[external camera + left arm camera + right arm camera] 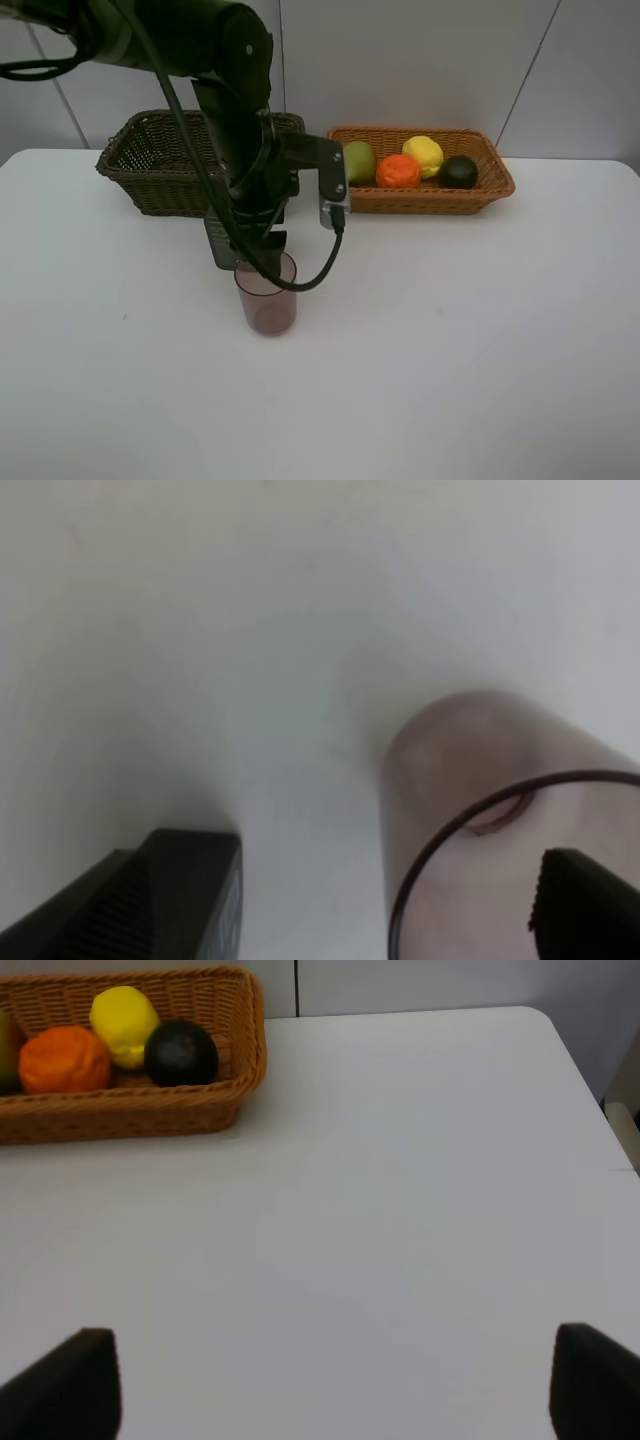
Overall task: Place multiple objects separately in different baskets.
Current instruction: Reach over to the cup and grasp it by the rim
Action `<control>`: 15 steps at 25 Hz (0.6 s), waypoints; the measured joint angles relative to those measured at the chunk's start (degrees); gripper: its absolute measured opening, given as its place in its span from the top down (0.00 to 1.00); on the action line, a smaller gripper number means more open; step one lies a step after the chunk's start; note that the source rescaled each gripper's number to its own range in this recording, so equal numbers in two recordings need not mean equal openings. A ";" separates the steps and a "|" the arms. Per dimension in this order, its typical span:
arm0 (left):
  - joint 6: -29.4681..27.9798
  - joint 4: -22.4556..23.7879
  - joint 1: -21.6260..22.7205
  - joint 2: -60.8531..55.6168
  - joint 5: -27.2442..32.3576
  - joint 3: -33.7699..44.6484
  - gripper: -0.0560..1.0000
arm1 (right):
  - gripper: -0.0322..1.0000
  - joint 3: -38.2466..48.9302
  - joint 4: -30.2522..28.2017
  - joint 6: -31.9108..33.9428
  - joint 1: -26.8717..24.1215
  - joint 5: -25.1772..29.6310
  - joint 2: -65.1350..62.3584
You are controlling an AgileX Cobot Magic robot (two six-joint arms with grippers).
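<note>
Now the left gripper (385, 870) hangs released, jaws wide, over the translucent pink cup (268, 300), which stands upright on the table (480, 340), on the near side of the dark basket (150, 165). The right gripper (340, 1370) is spread too and empty. The pear (358, 160), orange (398, 171), lemon (424, 155) and dark green fruit (459, 171) lie in the light basket (500, 182), far right.

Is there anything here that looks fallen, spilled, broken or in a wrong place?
Nothing stands out. The translucent pink cup stands upright on the table, with the left arm's open fingers at its rim. The pear, orange, lemon and dark green fruit lie together in the light basket. No spill or damage shows.
</note>
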 joint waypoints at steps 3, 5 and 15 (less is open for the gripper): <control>0.18 0.00 0.00 1.19 -0.09 0.00 0.00 | 0.12 0.00 0.00 0.00 0.00 0.00 0.00; 0.18 0.00 0.00 2.11 -0.14 0.00 0.00 | 0.12 0.00 0.00 0.00 0.00 0.00 0.00; 0.61 -0.04 0.00 3.40 0.10 0.00 0.39 | 0.12 0.00 0.00 0.00 0.00 0.00 0.00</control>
